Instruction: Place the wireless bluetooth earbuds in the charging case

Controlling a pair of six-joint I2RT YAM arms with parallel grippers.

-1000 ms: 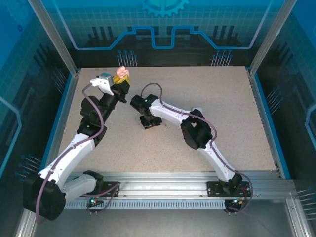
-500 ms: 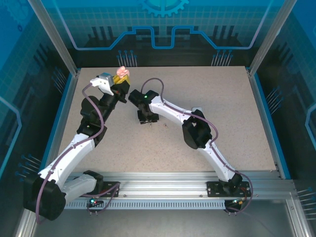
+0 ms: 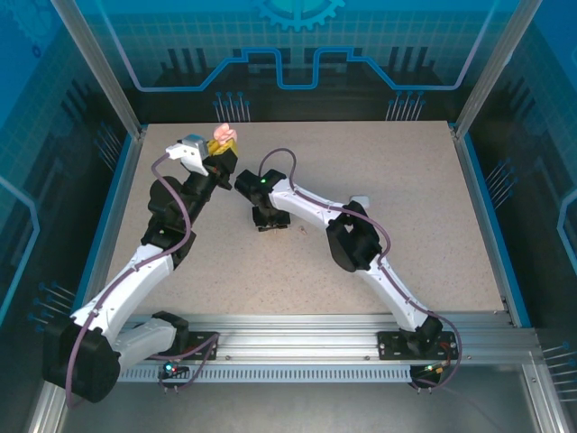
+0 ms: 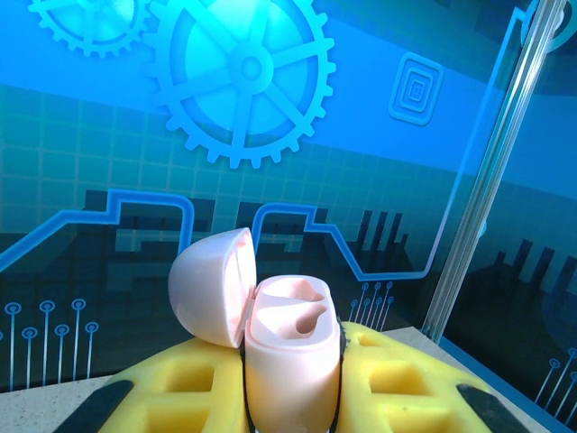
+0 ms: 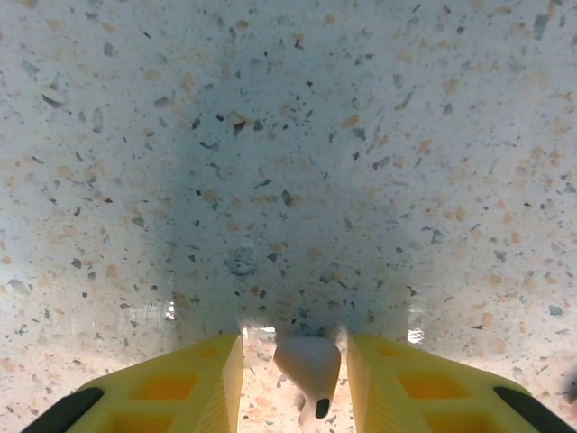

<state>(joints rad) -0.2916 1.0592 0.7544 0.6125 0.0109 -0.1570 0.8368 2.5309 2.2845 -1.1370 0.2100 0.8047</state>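
Earbud (image 5: 308, 363) lies on the speckled surface (image 5: 288, 135) between the spread fingers of the right tool (image 5: 294, 343); that arm points straight down. Left tool (image 3: 222, 146), raised at far left, pinches the open case (image 4: 290, 343).

Case (image 4: 290, 361) in left claw (image 4: 290, 401): smooth satin plastic. Earbud (image 5: 308, 363) betw. right claw (image 5: 294, 365) pads (image 5: 406, 383): glossy plastic. Pads: matt yellow. Desk (image 5: 288, 135) beneath: speckled, matt.

I count one charging case (image 4: 293, 361), two earbuds (image 5: 309, 361) and one table (image 3: 406, 198). Of grippers I count two, my left gripper (image 3: 220, 153) and my right gripper (image 3: 268, 221), with two yellow fingers (image 5: 180, 383) on each.
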